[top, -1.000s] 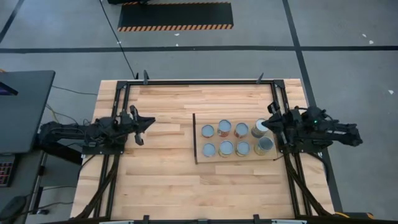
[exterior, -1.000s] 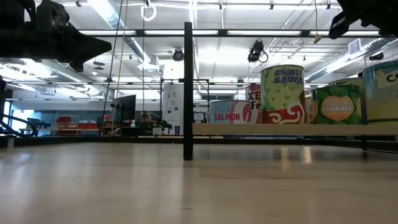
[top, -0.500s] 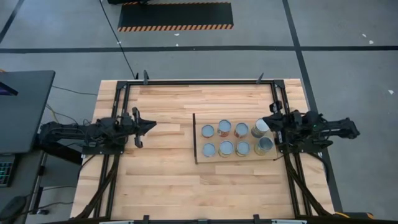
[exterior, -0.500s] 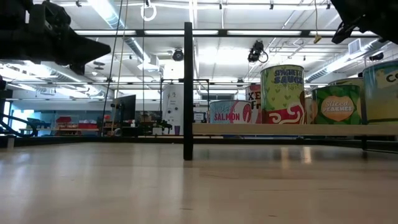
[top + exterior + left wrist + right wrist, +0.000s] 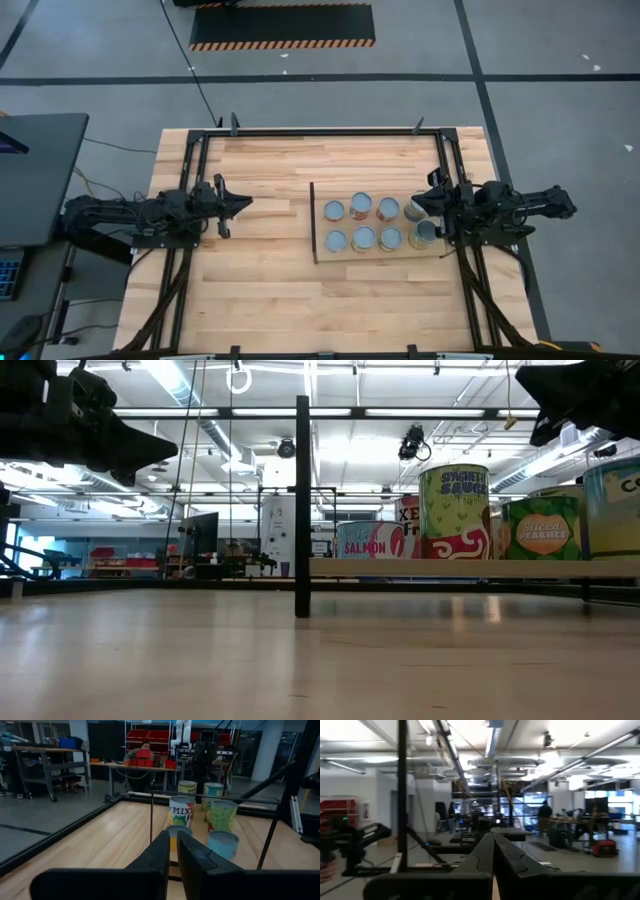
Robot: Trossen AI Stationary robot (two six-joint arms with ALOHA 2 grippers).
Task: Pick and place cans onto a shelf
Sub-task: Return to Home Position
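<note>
Planked wood made up the counter (image 5: pixel 260 290), bounded by a black frame (image 5: pixel 320 131) along its far edge and sides. Toward the counter's right edge lay the shelf (image 5: pixel 322 226), a pale panel with a dark upright strip (image 5: pixel 313 222) on the short edge facing the counter's middle. Eight cans (image 5: pixel 363 238) stood on it in two rows of four, close but apart. The pair nearest the right edge was partly covered from above by the right arm. From counter height, the spaghetti sauce can (image 5: pixel 454 512) rose tallest, with the sliced peaches can (image 5: pixel 541 528) beside it and the salmon can (image 5: pixel 368 540) on its other side.

Bare planks ran from the strip to the left pincer (image 5: pixel 240 203), which hung above the counter's left half, well apart from the shelf and pointing toward it. Its fingers (image 5: pixel 160 852) were drawn almost together with a thin slit between, pinching nothing. The right pincer (image 5: pixel 422 203) hovered over the shelf's right end, raised above the can tops. Its fingers (image 5: pixel 482 851) were pressed together, holding nothing.
</note>
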